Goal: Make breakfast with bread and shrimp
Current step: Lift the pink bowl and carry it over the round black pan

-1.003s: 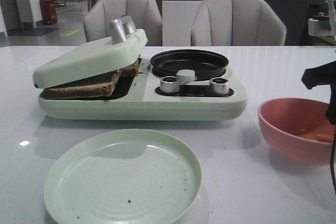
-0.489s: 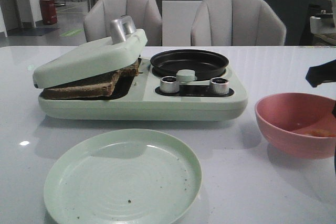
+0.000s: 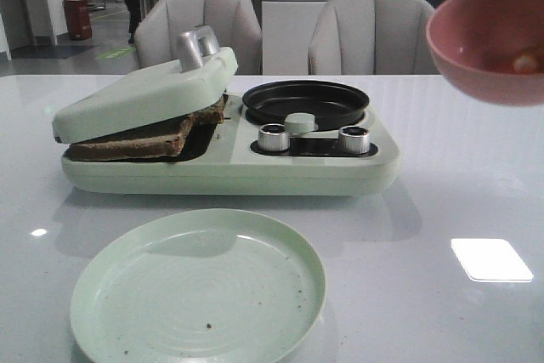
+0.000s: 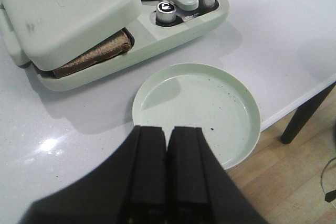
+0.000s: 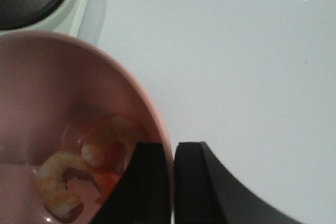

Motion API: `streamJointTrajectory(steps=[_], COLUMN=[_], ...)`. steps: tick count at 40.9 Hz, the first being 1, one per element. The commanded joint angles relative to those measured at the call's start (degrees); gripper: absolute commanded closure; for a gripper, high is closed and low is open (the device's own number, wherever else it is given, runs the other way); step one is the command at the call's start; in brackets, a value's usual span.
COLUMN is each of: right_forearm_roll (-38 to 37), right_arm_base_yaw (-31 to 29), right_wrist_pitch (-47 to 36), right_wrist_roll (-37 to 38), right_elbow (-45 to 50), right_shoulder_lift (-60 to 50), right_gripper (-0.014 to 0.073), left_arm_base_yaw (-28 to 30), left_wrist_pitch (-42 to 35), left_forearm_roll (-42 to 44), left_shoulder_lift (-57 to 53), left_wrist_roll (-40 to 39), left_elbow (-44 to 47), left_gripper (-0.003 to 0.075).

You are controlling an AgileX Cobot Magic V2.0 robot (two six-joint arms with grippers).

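Two bread slices (image 3: 144,135) lie in the pale green breakfast maker (image 3: 229,167) under its half-lowered lid; their brown edge shows in the left wrist view (image 4: 92,56). The shrimp (image 5: 89,171) lie in a pink bowl (image 3: 489,36) held high in the air at the right. My right gripper (image 5: 172,148) is shut on the bowl's rim (image 5: 157,124), one finger inside and one outside. My left gripper (image 4: 168,129) is shut and empty, high up to the left of the pale green plate (image 4: 197,103).
The maker's round black pan (image 3: 306,101) sits empty beside the lid, with two silver knobs (image 3: 273,137) in front. The empty plate (image 3: 200,295) lies at the table's front. Two grey chairs (image 3: 374,36) stand behind the table. The table edge and floor (image 4: 294,171) show in the left wrist view.
The pink bowl with the shrimp has been lifted off the table at the right and now hangs high at the upper right. The bread, maker and plate have not moved.
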Motion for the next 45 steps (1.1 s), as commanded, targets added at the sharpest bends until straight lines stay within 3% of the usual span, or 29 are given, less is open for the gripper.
streamJointTrajectory(steps=[1,12,20,29,45], right_forearm_roll=[-8.27,-31.40,-43.51,-57.79,-76.01], right_arm_base_yaw=[3.17,12.83,17.60,21.27,26.36], right_wrist_pitch=[1.34,4.90,8.29,11.97,17.72], right_wrist_roll=[5.41,19.65,24.19,28.10,28.17], right_elbow=[-5.61,-12.92,-20.84,-33.55,-50.74], right_shoulder_lift=[-1.58,4.79,16.12,29.95,47.70], right_gripper=[0.0575,0.0575,0.0575,0.0575,0.0575], left_arm_base_yaw=[-0.37,-0.37,-0.37,-0.37,-0.37], left_wrist_pitch=[-4.22,-4.22,-4.22,-4.22,-4.22], left_forearm_roll=[0.03,0.03,0.03,0.03,0.03], left_shoulder_lift=[0.24,0.24,0.24,0.24,0.24], left_wrist_roll=[-0.45,-0.45,-0.45,-0.45,-0.45], left_elbow=[-1.60,-1.60,-1.60,-1.60,-1.60], left_gripper=[0.0619,0.0619,0.0619,0.0619,0.0619])
